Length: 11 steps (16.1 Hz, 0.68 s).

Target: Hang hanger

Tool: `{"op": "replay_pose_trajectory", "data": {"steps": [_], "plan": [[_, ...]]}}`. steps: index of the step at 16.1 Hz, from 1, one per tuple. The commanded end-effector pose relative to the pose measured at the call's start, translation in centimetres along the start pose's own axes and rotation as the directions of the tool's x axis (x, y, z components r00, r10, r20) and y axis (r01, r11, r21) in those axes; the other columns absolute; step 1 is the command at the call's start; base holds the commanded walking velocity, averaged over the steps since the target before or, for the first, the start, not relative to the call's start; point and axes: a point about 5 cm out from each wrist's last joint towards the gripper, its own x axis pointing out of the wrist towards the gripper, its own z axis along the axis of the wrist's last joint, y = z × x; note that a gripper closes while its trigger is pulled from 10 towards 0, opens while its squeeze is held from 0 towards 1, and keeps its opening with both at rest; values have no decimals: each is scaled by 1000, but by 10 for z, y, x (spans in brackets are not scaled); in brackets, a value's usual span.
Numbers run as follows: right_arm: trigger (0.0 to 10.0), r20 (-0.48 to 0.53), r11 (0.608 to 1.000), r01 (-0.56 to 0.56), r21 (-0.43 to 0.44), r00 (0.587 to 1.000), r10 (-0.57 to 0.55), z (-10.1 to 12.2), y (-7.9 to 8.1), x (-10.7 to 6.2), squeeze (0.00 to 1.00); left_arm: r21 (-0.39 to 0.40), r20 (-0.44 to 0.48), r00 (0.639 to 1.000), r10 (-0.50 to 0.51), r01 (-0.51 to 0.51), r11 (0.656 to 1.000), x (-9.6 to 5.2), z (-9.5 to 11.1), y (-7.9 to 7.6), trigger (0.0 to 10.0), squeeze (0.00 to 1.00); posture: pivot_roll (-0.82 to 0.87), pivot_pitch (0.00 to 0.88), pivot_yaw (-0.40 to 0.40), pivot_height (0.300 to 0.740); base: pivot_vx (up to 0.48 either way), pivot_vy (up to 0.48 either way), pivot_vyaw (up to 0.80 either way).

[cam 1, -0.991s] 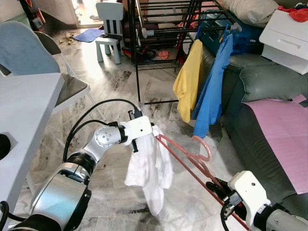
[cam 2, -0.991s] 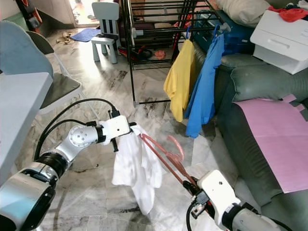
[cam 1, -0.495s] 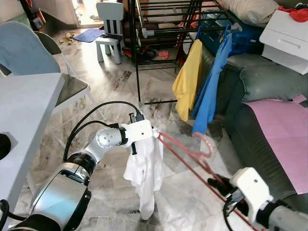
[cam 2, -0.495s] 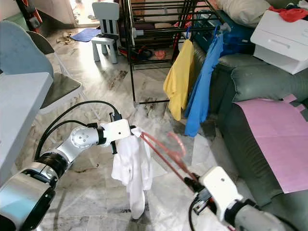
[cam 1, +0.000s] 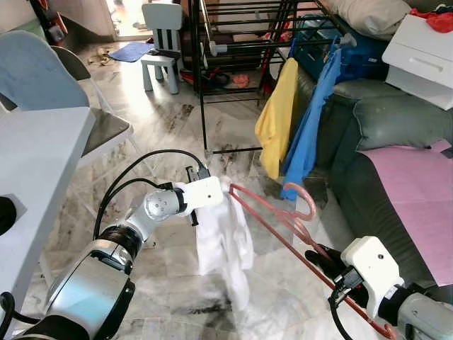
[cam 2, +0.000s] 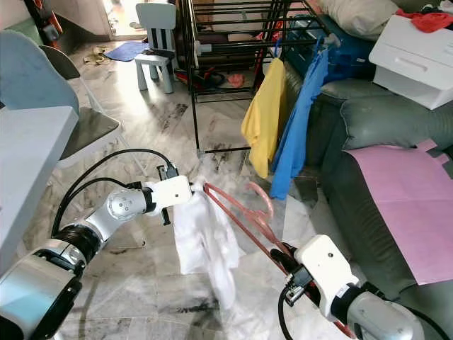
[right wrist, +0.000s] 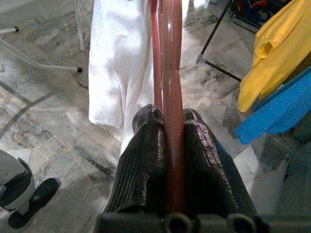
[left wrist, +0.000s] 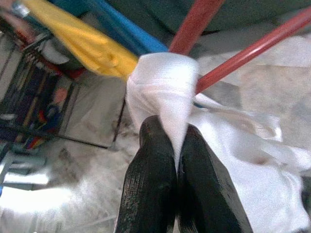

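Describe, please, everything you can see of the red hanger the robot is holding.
The red hanger looks like thin, glossy plastic with a curved hook pointing towards the sofa. It is held tilted above the marble floor. The right end effector is shut on one end, while the left end effector pinches the white garment draped over the other end.

Left gripper (cam 1: 225, 190) stayed at hanger (cam 1: 283, 223) end; white shirt (cam 1: 225, 244) swung out.
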Motion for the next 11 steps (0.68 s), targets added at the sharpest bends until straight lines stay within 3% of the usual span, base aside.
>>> {"op": "replay_pose_trajectory", "data": {"steps": [1,4,6,8,11], "plan": [[10000,69,999,32,-18,997,-31,13,-5,-5,0,-10,-3,1000,26,-26,1000,1,3,7,10000,0,-107,0,28,740,0,0,0],[10000,-14,999,-38,1,999,38,-1,3,-9,0,-7,26,991,135,-135,991,-1,13,27,10000,0,-102,0,30,740,0,0,0],[10000,-40,998,-58,8,997,59,-4,4,-14,0,-89,16,984,176,-174,981,-3,14,39,10000,0,-96,0,35,740,0,0,0],[10000,-11,1000,-8,-4,1000,8,0,-4,-14,0,-151,9,987,162,-158,976,-3,18,48,10000,0,-89,0,48,740,0,0,0],[10000,25,1000,10,-8,1000,-10,7,-2,-11,0,-241,-15,994,108,-109,964,-1,22,53,10000,0,-84,0,60,740,0,0,0]]}}
